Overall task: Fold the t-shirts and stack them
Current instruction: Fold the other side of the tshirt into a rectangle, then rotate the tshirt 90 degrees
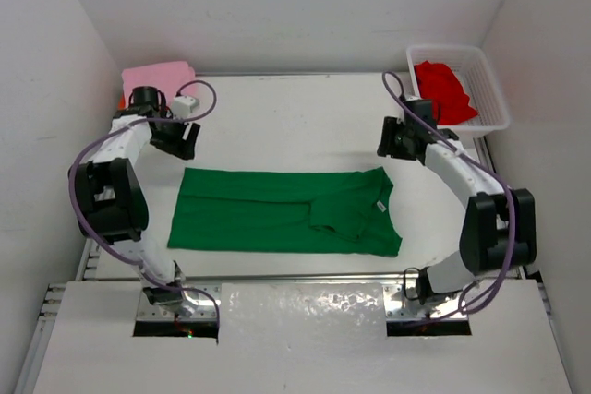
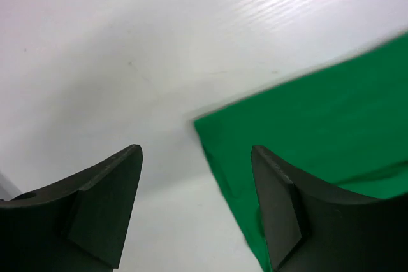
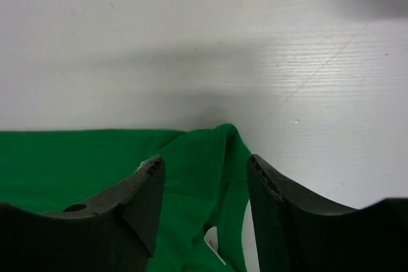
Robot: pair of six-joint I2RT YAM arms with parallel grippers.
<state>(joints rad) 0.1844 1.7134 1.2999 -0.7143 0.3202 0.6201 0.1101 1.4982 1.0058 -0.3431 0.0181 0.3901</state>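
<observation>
A green t-shirt (image 1: 286, 212), folded lengthwise into a long band, lies flat across the middle of the table (image 1: 295, 126). My left gripper (image 1: 175, 140) hovers open just beyond its back left corner (image 2: 306, 132), with bare table between the fingers (image 2: 102, 208). My right gripper (image 1: 392, 140) is open over the back right corner (image 3: 204, 157), where the fabric puckers up near the collar label (image 3: 215, 243). A pink t-shirt (image 1: 159, 76) lies folded at the back left, with an orange edge (image 1: 122, 101) showing under it. A red t-shirt (image 1: 445, 89) is in the basket.
A white mesh basket (image 1: 489, 89) stands at the back right corner, close behind my right arm. White walls close in the table on the left, back and right. Purple cables loop off both arms.
</observation>
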